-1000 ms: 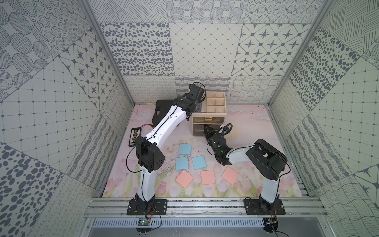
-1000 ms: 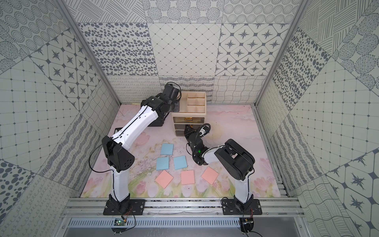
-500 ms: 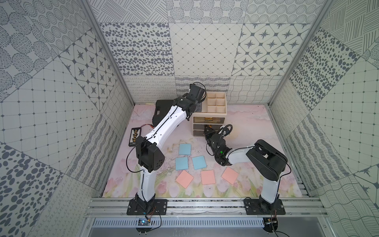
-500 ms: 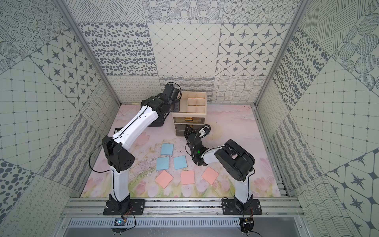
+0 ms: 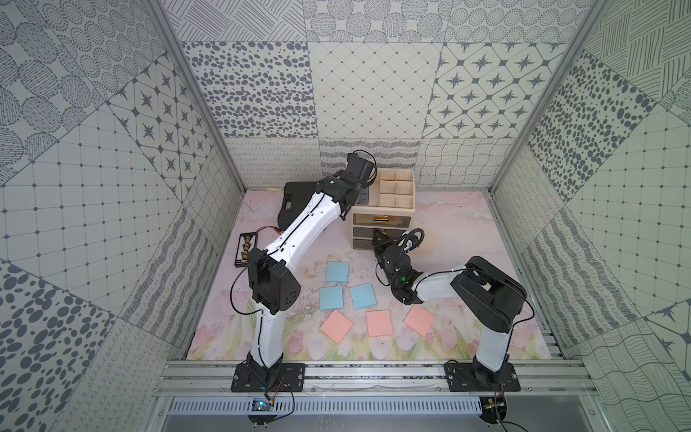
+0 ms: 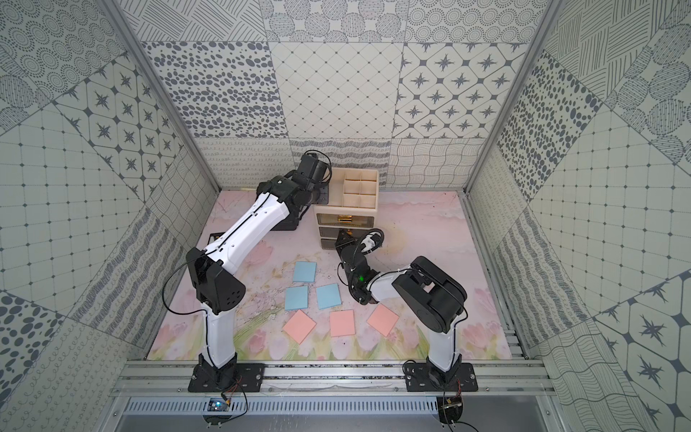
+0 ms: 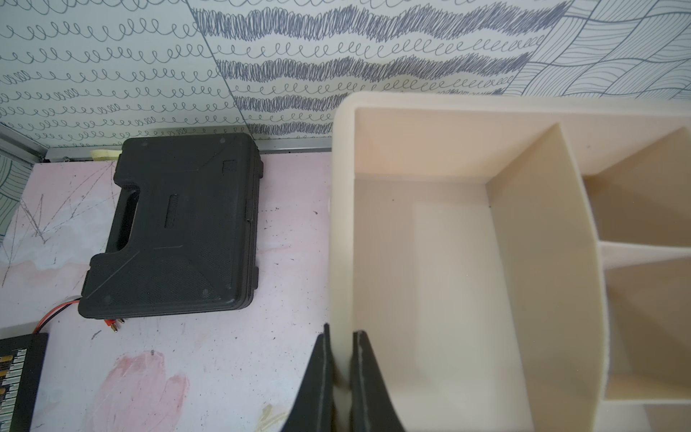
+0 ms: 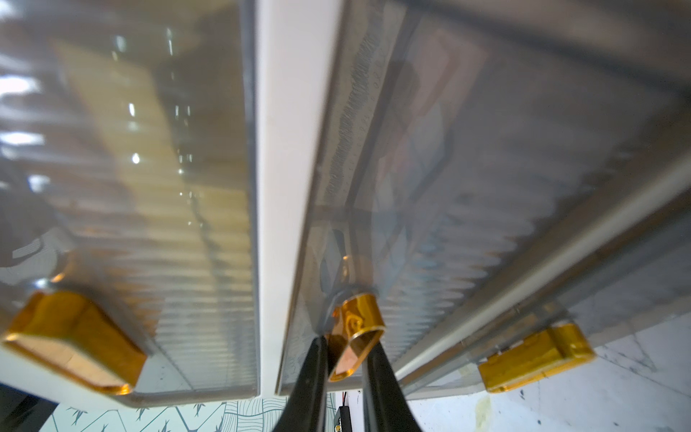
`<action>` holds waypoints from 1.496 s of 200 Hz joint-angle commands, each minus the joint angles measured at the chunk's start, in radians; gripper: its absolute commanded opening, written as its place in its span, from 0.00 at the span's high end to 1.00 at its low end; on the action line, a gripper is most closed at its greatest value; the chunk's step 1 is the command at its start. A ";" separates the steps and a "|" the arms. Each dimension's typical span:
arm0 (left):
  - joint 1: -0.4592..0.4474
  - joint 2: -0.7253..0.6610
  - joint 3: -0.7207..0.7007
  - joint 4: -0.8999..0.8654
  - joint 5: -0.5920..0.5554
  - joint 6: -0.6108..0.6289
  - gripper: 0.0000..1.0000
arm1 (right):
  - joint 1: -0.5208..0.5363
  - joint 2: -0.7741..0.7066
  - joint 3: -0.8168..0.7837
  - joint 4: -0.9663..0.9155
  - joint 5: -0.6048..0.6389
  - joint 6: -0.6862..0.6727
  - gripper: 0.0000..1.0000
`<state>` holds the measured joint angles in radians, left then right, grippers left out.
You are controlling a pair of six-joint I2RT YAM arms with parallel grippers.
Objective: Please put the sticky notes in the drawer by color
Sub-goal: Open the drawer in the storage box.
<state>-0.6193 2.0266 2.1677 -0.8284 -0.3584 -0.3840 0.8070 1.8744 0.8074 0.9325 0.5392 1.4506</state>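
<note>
Sticky notes (image 5: 337,272), three blue and three pink, lie flat on the flowered mat (image 5: 448,224) in front of the cream drawer cabinet (image 5: 396,208) by the back wall, its middle gold handle (image 8: 357,318) pinched tight between the right gripper (image 8: 346,342) jaws, the left gripper (image 7: 341,336) clamped closed on the tray rim (image 7: 342,224).

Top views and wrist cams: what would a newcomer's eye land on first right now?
Three blue sticky notes and three pink sticky notes lie on the floral mat before the cream cabinet. The left fingers pinch the cabinet's tray wall, while the right fingers close on the middle gold handle.
</note>
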 commanded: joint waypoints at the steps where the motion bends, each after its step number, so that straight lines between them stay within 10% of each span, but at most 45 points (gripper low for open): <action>1: -0.018 -0.008 0.001 -0.078 0.063 -0.013 1.00 | 0.021 -0.012 -0.039 -0.059 -0.001 -0.052 1.00; 147: -0.047 -0.005 0.024 -0.135 -0.077 -0.057 1.00 | 0.036 -0.037 -0.056 -0.013 -0.135 -0.073 1.00; 299: -0.063 0.011 0.022 -0.206 -0.203 -0.234 1.00 | 0.141 -0.162 -0.027 -0.275 0.054 -0.016 1.00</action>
<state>-0.6807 2.0209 2.1914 -0.9752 -0.5076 -0.4881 0.8909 1.7412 0.7593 0.7410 0.6056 1.4864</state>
